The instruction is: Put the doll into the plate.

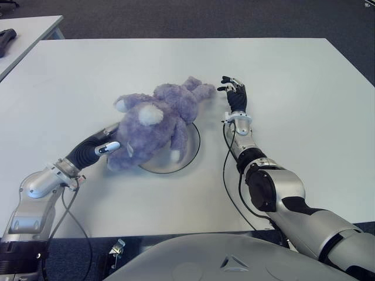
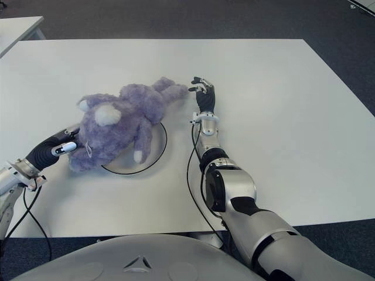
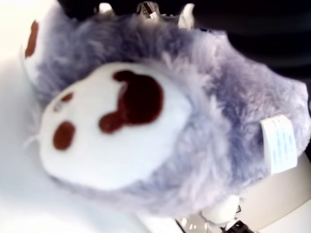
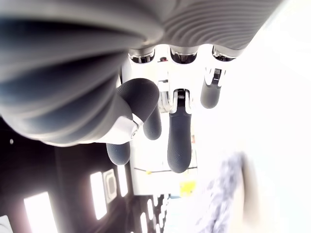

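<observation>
On the white table [image 1: 304, 117] the purple doll [image 1: 155, 120] sprawls over the plate [image 1: 190, 153], its head past the far rim. My left hand [image 1: 108, 146] is open against its body; my right hand [image 1: 234, 93], just right of its head, is relaxed and empty.
</observation>
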Available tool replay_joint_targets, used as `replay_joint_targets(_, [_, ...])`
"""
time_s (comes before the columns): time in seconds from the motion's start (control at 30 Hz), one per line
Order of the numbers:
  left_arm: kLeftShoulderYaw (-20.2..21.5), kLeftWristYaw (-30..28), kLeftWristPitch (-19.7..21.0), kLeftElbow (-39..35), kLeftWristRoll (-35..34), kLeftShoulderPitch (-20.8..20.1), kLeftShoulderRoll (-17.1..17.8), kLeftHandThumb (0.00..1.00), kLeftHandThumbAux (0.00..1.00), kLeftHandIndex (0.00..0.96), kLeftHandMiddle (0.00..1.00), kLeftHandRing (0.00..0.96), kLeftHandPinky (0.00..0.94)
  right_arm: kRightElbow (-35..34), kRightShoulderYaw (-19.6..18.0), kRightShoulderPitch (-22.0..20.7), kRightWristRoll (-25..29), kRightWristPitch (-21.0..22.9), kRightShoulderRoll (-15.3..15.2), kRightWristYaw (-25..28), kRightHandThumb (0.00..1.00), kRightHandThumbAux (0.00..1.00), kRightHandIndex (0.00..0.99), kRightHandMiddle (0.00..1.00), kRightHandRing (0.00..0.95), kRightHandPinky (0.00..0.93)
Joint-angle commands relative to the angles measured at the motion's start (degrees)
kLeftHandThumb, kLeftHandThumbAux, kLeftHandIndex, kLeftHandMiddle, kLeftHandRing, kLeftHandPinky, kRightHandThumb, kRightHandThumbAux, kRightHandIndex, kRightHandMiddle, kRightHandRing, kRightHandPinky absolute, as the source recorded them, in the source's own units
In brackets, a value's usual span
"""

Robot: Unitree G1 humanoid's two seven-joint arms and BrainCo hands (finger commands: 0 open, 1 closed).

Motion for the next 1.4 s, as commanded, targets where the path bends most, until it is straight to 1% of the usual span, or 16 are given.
replay_joint_targets(0.03, [0.6,-2.3,-1.0,6.8,0.2,0.6,-1.8,0.005,0.262,0.0,0.0,0.0,0.0,6.6,-1.0,10.8,1.5,7.0,8.3,-0.7,0.955,0.673,0.434,0.248,0.461,0.232])
replay_joint_targets(0.13, [1.0,-3.9,-2.4,8.0,-2.4,0.1,-2.9,0.017,0.251,0.0,0.0,0.0,0.0,6.6,-0.8,10.8,1.3,7.0,8.2,-0.9,0.955,0.673,0.434,0.25,0.461,0.208])
replay_joint_targets(0.33, [1.5,-7.1,-3.7,9.6,-6.1,-0.5,-4.2,0.032,0.246,0.0,0.0,0.0,0.0,6.6,-0.6,10.9,1.1,6.8,8.2,-1.1,0.955,0.673,0.434,0.254,0.461,0.203])
replay_joint_targets(0.43, [1.7,-8.7,-4.8,10.7,-7.0,-0.8,-4.5,0.052,0.241,0.0,0.0,0.0,0.0,6.6,-0.5,10.9,1.1,6.9,8.2,-1.1,0.955,0.674,0.434,0.256,0.461,0.163])
replay_joint_targets(0.47, [1.7,-9.1,-5.1,11.0,-7.1,-0.8,-4.6,0.057,0.242,0.0,0.0,0.0,0.0,6.6,-0.6,10.9,1.2,6.9,8.2,-1.1,0.955,0.674,0.434,0.256,0.461,0.184])
replay_joint_targets(0.7, [2.6,-11.4,-8.2,14.4,-7.1,-1.8,-4.7,0.085,0.25,0.0,0.0,0.0,0.0,6.6,-0.9,10.9,1.5,6.9,8.4,-0.8,0.955,0.674,0.434,0.251,0.461,0.232])
replay_joint_targets(0.83, [3.2,-12.1,-10.2,15.7,-7.3,-2.2,-4.8,0.097,0.262,0.0,0.0,0.0,0.0,6.6,-0.9,10.9,1.5,6.8,8.4,-0.7,0.955,0.673,0.434,0.247,0.461,0.193])
replay_joint_targets(1.03, [4.3,-12.9,-12.8,17.2,-8.0,-2.7,-5.2,0.09,0.271,0.0,0.0,0.0,0.0,6.5,-0.9,10.8,1.6,6.8,8.4,-0.5,0.955,0.673,0.434,0.243,0.461,0.181])
replay_joint_targets(1.1, [5.0,-12.9,-13.6,17.8,-8.7,-2.9,-5.8,0.085,0.274,0.0,0.0,0.0,0.0,6.5,-0.9,10.8,1.6,6.9,8.4,-0.6,0.955,0.673,0.434,0.243,0.461,0.194])
replay_joint_targets(1.17, [5.7,-12.9,-14.2,18.4,-9.1,-3.1,-6.3,0.082,0.273,0.0,0.0,0.0,0.0,6.6,-0.8,10.8,1.5,6.9,8.4,-0.7,0.955,0.673,0.434,0.243,0.462,0.182])
replay_joint_targets(1.3, [6.5,-12.9,-15.4,19.6,-9.4,-3.4,-6.9,0.067,0.273,0.0,0.0,0.0,0.0,6.6,-0.7,10.8,1.4,7.0,8.3,-0.7,0.955,0.673,0.434,0.242,0.462,0.23])
replay_joint_targets(1.4, [7.5,-11.4,-17.2,20.5,-9.1,-3.7,-7.9,0.052,0.272,0.0,0.0,0.0,0.0,6.6,-0.8,10.8,1.4,7.0,8.3,-0.7,0.956,0.673,0.434,0.245,0.462,0.227])
